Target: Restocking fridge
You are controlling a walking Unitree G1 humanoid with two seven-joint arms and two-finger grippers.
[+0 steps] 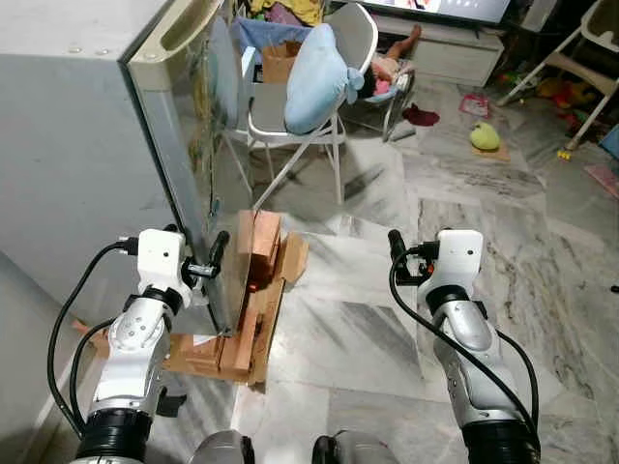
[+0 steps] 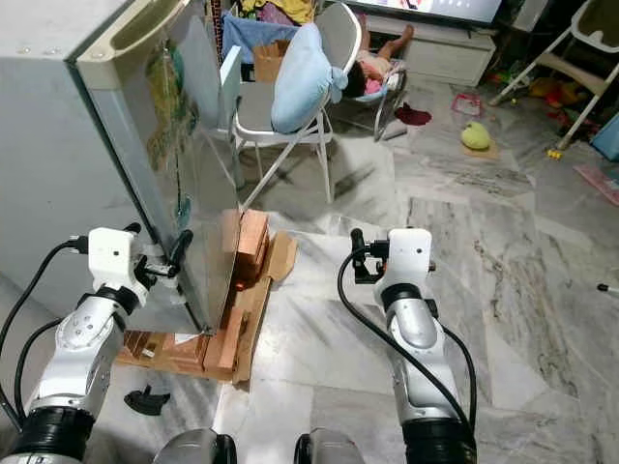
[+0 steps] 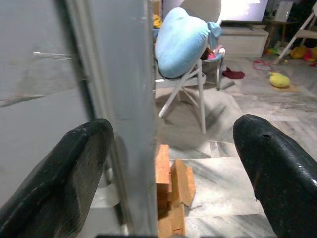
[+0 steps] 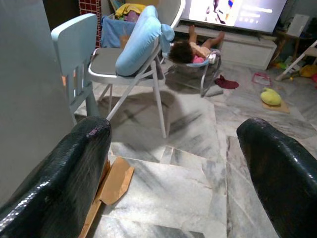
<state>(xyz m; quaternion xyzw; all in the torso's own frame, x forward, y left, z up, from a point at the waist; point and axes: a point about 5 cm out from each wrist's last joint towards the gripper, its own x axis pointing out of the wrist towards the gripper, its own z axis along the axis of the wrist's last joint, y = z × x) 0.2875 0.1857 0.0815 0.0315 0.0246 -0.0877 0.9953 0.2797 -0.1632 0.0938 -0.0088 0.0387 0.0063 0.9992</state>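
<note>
The grey fridge [image 1: 77, 145] stands on my left, its glossy door [image 1: 189, 164] facing right. My left gripper [image 1: 208, 261] is at the lower part of the door's side edge. In the left wrist view the door edge [image 3: 133, 99] passes between the two spread fingers [image 3: 74, 163], so the left gripper [image 3: 173, 134] is open around the edge without pinching it. I cannot tell whether the door is ajar. My right gripper [image 1: 401, 253] hangs over the marble floor to the right, apart from the fridge. It is open and holds nothing, as the right wrist view [image 4: 173, 134] shows.
Wooden blocks and cardboard [image 1: 256, 280] lie under and beside the fridge's front corner. Behind stands a white folding chair with a blue cushion [image 1: 309, 87], and a person lies in a bouncer [image 1: 387, 68]. Toys [image 1: 485, 136] dot the floor at the far right.
</note>
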